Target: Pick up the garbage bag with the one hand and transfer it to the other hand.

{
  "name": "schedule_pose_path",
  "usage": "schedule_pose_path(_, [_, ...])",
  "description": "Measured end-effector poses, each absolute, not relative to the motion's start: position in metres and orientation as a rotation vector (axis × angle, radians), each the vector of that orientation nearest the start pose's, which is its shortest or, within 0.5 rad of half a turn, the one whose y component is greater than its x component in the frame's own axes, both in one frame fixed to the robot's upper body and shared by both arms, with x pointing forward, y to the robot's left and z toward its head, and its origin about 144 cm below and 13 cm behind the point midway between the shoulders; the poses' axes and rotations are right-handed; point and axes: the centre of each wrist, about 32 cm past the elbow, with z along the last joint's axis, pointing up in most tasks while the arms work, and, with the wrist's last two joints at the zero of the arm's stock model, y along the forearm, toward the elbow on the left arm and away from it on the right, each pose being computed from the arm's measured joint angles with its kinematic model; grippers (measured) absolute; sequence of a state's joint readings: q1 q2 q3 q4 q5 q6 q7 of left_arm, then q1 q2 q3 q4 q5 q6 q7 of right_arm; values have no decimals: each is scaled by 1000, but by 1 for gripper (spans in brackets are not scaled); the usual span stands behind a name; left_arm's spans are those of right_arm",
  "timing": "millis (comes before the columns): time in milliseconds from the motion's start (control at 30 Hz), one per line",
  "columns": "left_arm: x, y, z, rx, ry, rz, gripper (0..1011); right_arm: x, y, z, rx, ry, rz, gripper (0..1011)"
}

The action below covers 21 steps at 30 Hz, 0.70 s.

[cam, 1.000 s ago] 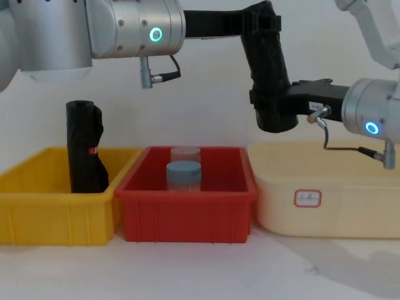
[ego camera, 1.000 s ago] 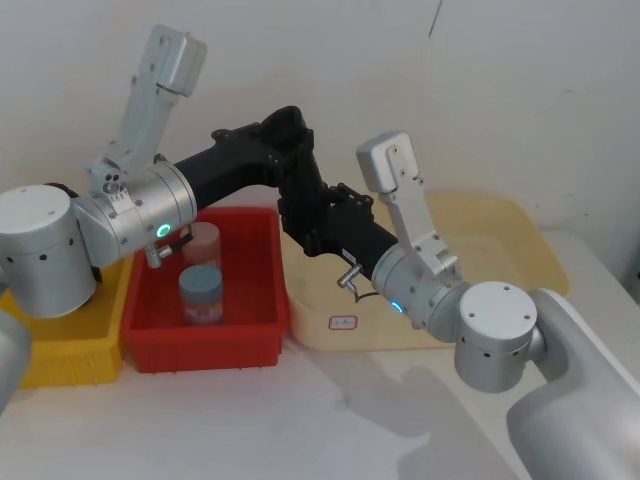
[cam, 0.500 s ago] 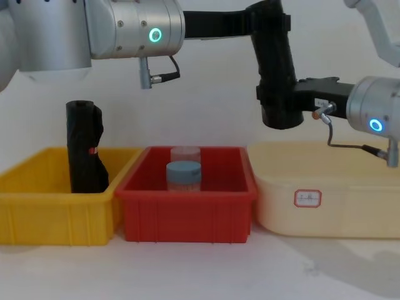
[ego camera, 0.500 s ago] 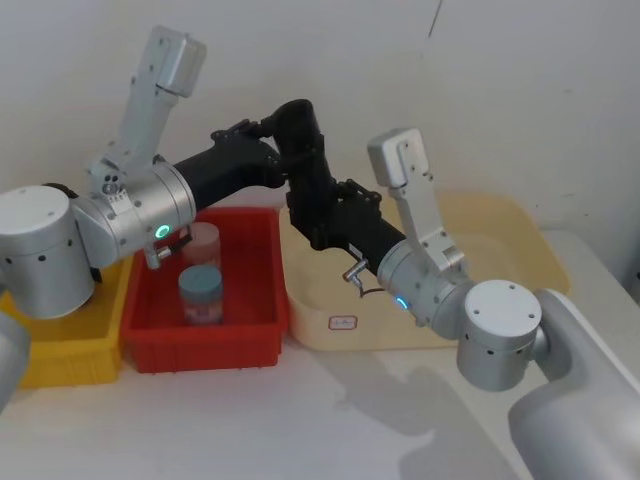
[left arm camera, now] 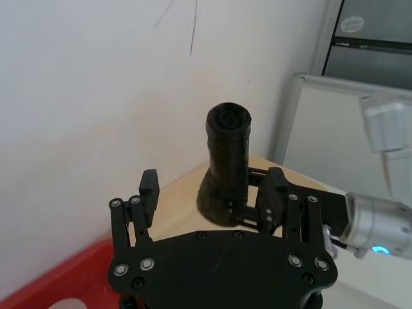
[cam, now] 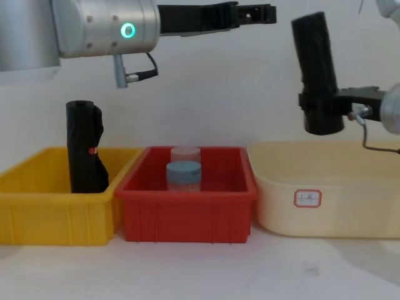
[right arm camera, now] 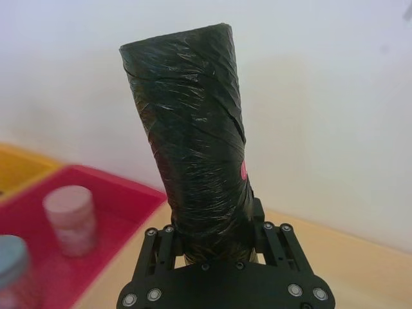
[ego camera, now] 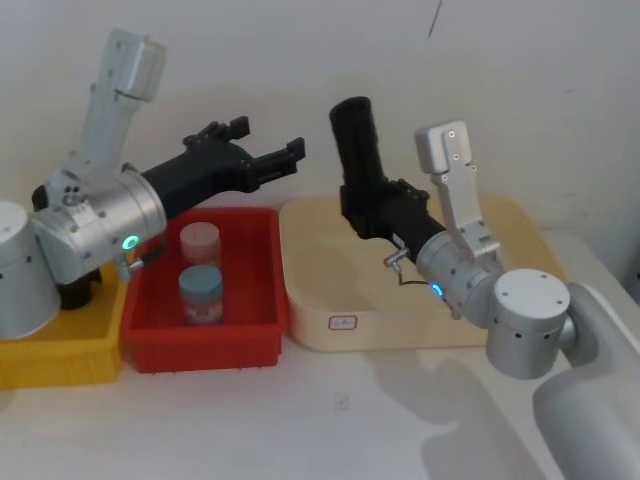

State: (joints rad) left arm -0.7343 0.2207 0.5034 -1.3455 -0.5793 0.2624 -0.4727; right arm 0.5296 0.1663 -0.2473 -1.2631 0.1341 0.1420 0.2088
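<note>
Above the cream tub point(ego camera: 380, 325), the garbage bag point(ego camera: 358, 150) stands nearly upright, clamped at its lower end by the right gripper point(ego camera: 368, 205), while the left gripper point(ego camera: 268, 142) hangs spread and empty over the red bin point(ego camera: 200, 345), so the handover looks complete.

L hand point(left arm camera: 214, 182) spread wide, empty; just beyond it garbage bag point(left arm camera: 228, 148) upright, R hand point(left arm camera: 241, 217) clamped on its lower end.

Rolled black garbage bag point(ego camera: 357, 148) near-upright in right gripper point(ego camera: 368, 205)
</note>
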Motion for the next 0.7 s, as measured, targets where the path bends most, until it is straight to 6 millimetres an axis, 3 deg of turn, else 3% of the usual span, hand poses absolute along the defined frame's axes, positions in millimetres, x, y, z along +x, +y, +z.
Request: schedule_pose_path(700, [565,194,1319,-101,-18,817,1001,597,-264,1233,-291,-192,-1291,566])
